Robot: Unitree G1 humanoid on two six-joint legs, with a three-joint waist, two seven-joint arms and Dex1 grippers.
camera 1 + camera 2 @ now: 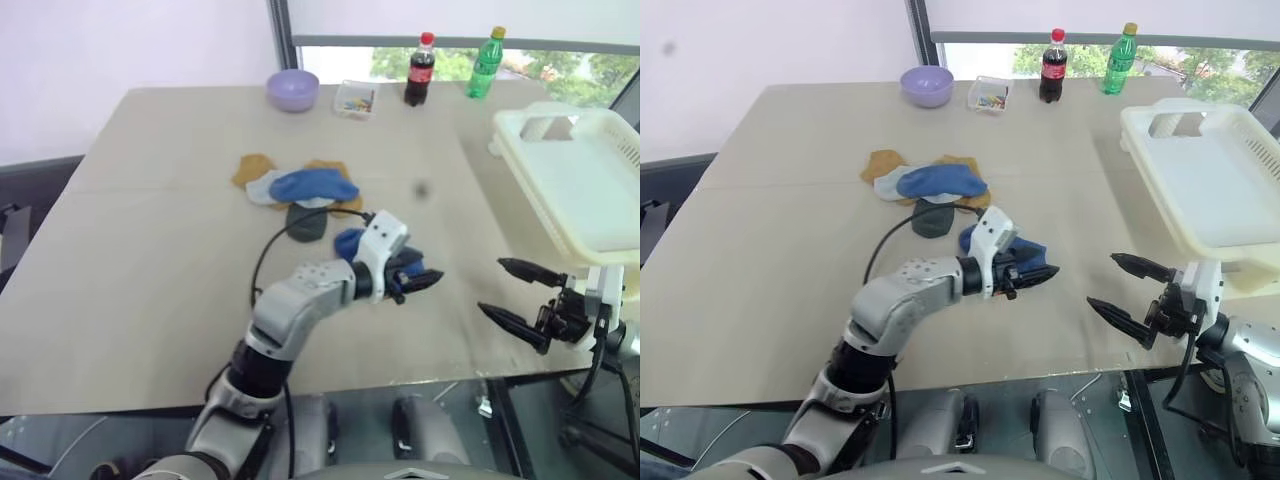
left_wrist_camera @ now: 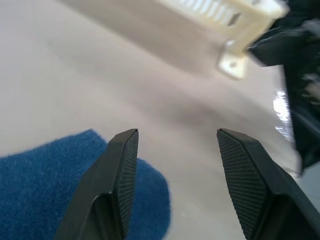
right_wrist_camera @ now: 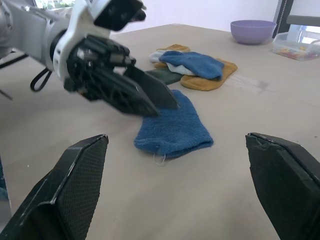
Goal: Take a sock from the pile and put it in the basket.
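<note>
A single blue terry sock (image 3: 172, 127) lies flat on the beige tabletop (image 1: 150, 250), apart from the pile of mustard-yellow, grey, dark green and blue socks (image 1: 300, 190) and on the near side of it. The left gripper (image 1: 425, 281) hangs over this sock, fingers parted, nothing between them. The large cream-white slotted plastic basket (image 1: 590, 190) stands well to the right of the pile, at the table's right edge. The right gripper (image 1: 510, 292) is just before the basket's near corner, fingers spread wide, empty. Beyond the pile stand a small lilac bowl (image 1: 292, 90) and two bottles (image 1: 450, 68).
</note>
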